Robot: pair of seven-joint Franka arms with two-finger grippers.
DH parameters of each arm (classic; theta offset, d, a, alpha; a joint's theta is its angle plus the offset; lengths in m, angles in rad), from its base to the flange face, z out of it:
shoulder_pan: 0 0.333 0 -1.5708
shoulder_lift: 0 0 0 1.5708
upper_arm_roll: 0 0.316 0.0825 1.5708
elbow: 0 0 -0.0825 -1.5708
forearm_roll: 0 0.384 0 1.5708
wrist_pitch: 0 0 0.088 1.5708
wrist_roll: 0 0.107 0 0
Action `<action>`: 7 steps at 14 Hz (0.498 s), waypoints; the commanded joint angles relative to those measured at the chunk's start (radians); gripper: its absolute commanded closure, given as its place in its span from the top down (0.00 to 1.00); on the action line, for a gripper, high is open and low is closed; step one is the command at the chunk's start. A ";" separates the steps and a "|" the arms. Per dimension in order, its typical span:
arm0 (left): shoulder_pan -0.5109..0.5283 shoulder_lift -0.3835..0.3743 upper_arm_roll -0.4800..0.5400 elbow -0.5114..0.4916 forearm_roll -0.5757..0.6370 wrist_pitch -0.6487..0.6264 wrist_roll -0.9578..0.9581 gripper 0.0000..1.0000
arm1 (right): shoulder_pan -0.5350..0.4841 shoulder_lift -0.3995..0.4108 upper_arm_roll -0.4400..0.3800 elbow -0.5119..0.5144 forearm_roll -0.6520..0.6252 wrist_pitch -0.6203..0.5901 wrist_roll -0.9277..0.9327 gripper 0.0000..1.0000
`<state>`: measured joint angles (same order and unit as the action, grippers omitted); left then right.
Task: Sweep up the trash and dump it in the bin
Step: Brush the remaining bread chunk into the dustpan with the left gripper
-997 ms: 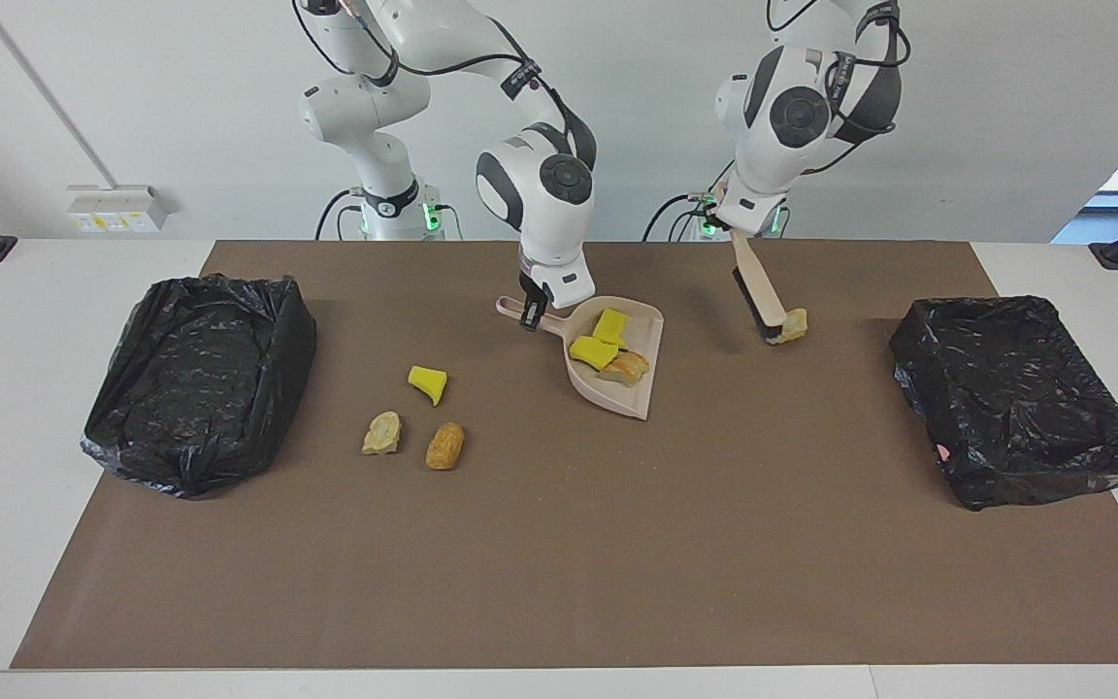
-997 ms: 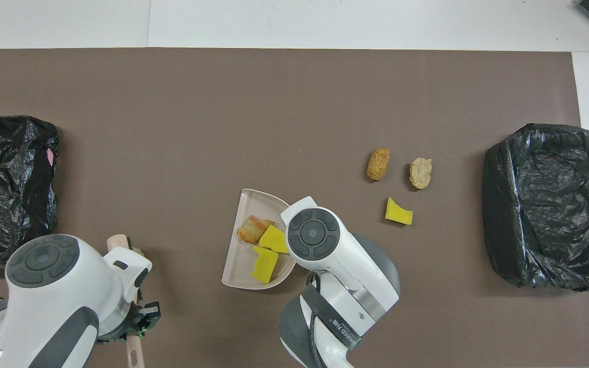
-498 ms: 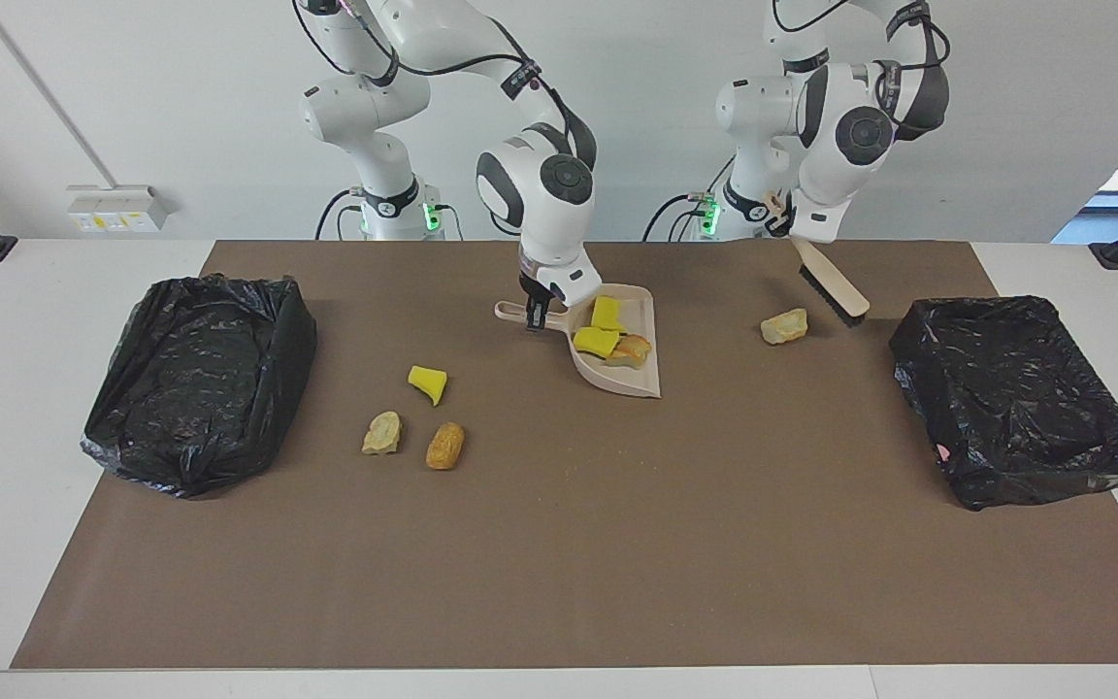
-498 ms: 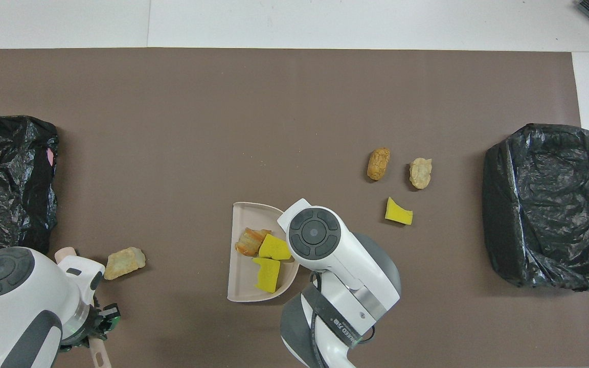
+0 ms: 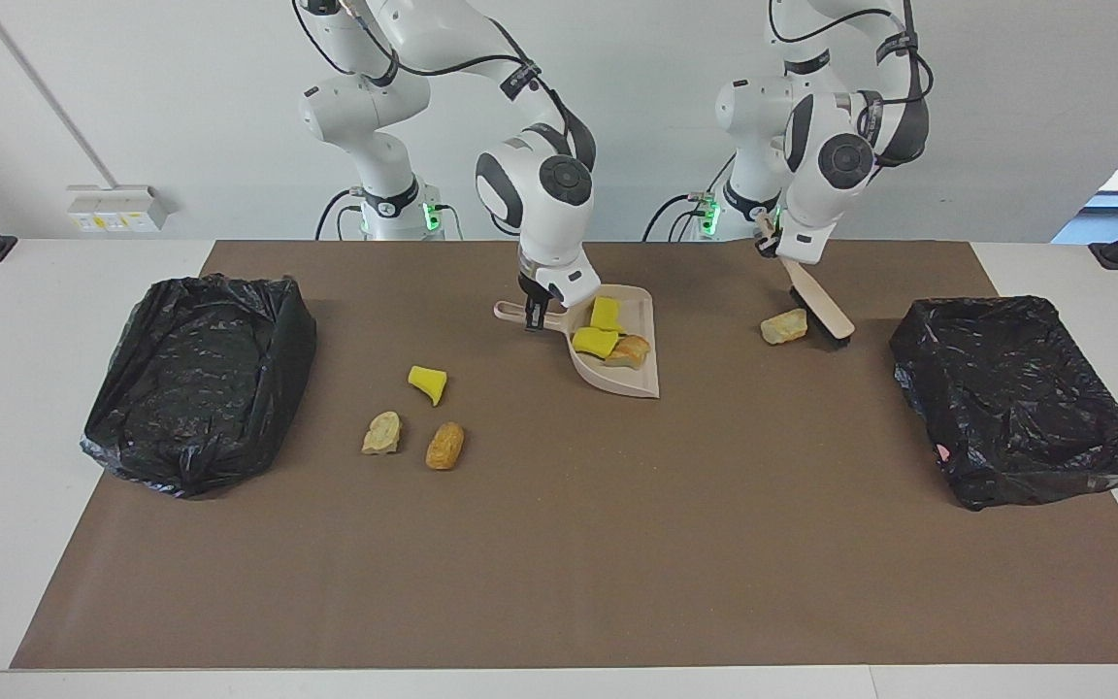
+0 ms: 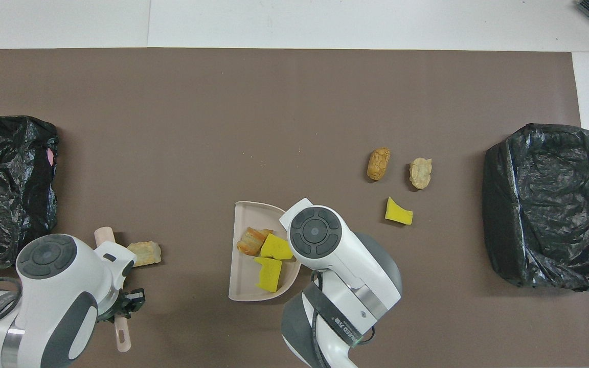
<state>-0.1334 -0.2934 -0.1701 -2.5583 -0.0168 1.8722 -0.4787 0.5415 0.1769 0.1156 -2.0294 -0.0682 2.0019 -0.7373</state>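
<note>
Sweeping is underway: left pincer [image 5: 778, 254] gripping brush [image 5: 819, 303], seemingly touching beige lump [image 5: 783, 326]; right pincer [image 5: 537, 316] holding dustpan [image 5: 629, 381], next needing alignment.

Right claw [image 5: 538, 317] on dustpan [image 5: 623, 374] handle; left claw's [image 5: 771, 249] brush [image 5: 819, 309] by beige lump [image 5: 784, 327].

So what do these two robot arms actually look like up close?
Both arms are glossy white, built of rounded segments with dark grey round caps at the joints. Black cables loop along their upper parts, and green lights glow at the bases. The right gripper and left gripper are small and black, on white wrist blocks. The right arm bears a black lettered band.
</note>
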 commanded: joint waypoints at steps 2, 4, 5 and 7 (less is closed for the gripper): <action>-0.144 0.132 0.004 0.090 -0.109 0.102 0.089 0.00 | -0.020 -0.022 0.004 -0.022 -0.010 -0.018 0.053 0.00; -0.228 0.164 0.004 0.093 -0.118 0.181 0.100 0.00 | -0.020 -0.022 0.004 -0.022 -0.010 -0.034 0.056 0.00; -0.253 0.169 0.004 0.099 -0.150 0.197 0.117 0.00 | -0.020 -0.024 0.004 -0.022 -0.010 -0.035 0.058 0.00; -0.320 0.171 0.004 0.119 -0.193 0.202 0.152 0.00 | -0.020 -0.024 0.004 -0.022 -0.010 -0.037 0.076 0.00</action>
<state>-0.3943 -0.1435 -0.1797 -2.4629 -0.1691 2.0594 -0.3736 0.5330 0.1764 0.1145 -2.0295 -0.0682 1.9833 -0.6981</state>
